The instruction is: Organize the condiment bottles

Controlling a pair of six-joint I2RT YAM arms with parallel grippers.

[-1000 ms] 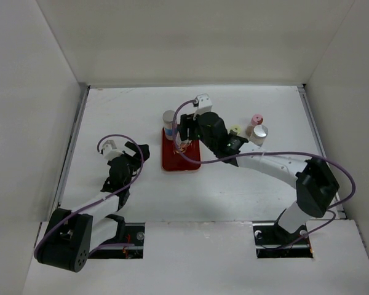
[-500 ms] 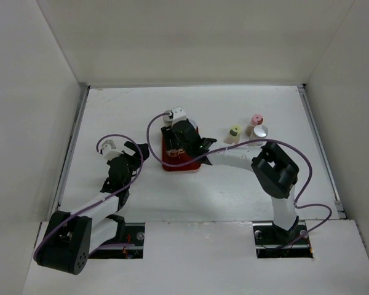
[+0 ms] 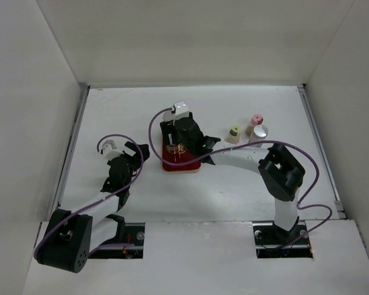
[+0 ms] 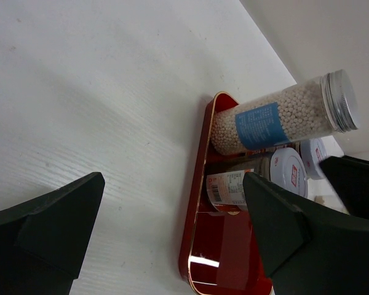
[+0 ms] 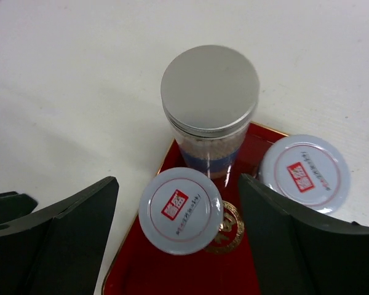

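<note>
Three condiment bottles stand on the dark-red tray (image 5: 172,273). They are a tall blue-label jar with a silver cap (image 5: 210,89) and two short white-capped jars (image 5: 180,211) (image 5: 304,172). My right gripper (image 5: 178,181) hangs open over the tray. Its fingers straddle the nearer short jar with a gap on each side. The top view shows this gripper (image 3: 175,146) covering the tray's jars. Left of the tray (image 4: 218,246), my left gripper (image 4: 172,178) is open and empty, facing the tall jar (image 4: 283,117) and a short jar (image 4: 252,181).
Three more jars stand on the table right of the tray: a cream-yellow cap (image 3: 234,132), a pink cap (image 3: 256,120) and a silver cap (image 3: 261,131). White walls close in the table on the left, back and right. The right arm's elbow (image 3: 283,172) rises on the near right.
The right arm swung left over the tray and its jaws opened. The short jar they held now stands free on the tray. The left arm has not moved.
</note>
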